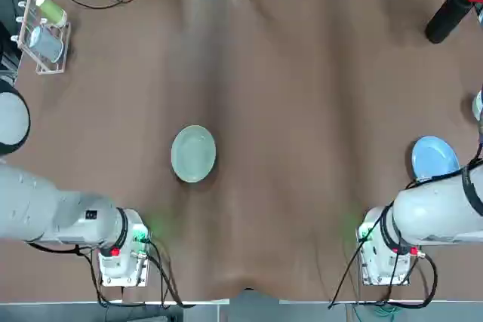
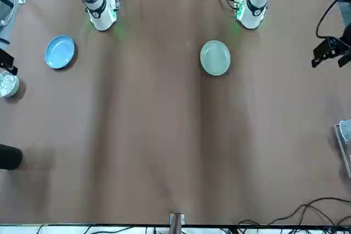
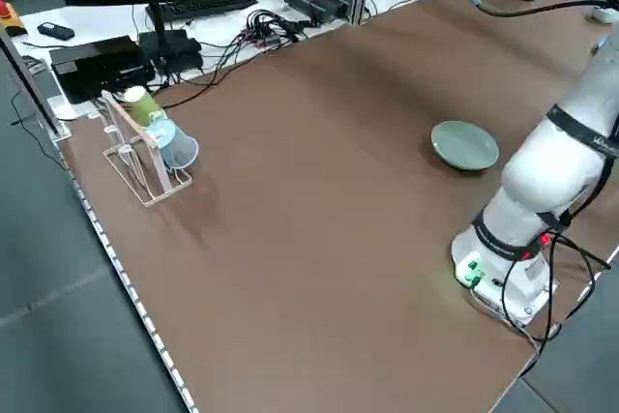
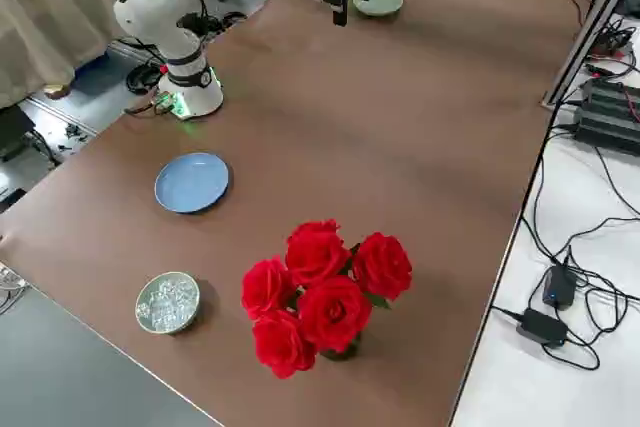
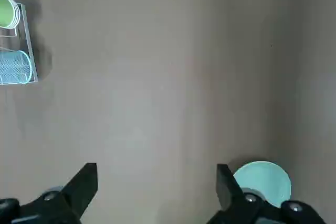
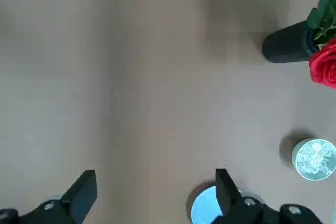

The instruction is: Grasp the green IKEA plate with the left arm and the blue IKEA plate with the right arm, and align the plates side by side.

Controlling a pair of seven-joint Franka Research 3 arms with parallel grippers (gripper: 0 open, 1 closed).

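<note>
The green IKEA plate (image 1: 194, 154) lies flat on the brown table, a little ahead of the left arm's base (image 1: 121, 250). The blue IKEA plate (image 1: 435, 157) lies near the table's right edge, just ahead of the right arm's base (image 1: 386, 250). Both grippers hang high above the table and hold nothing. My left gripper (image 5: 157, 170) is open, and the green plate (image 5: 262, 181) shows just past one of its fingers. My right gripper (image 6: 155, 174) is open too, with the blue plate (image 6: 206, 208) partly hidden behind one finger.
A wire rack (image 1: 44, 32) holding a green and a blue cup stands at the far left corner. A dark vase of red roses (image 4: 320, 292) and a small foil-filled bowl (image 4: 167, 301) stand along the right edge beyond the blue plate. Cables run along the far edge.
</note>
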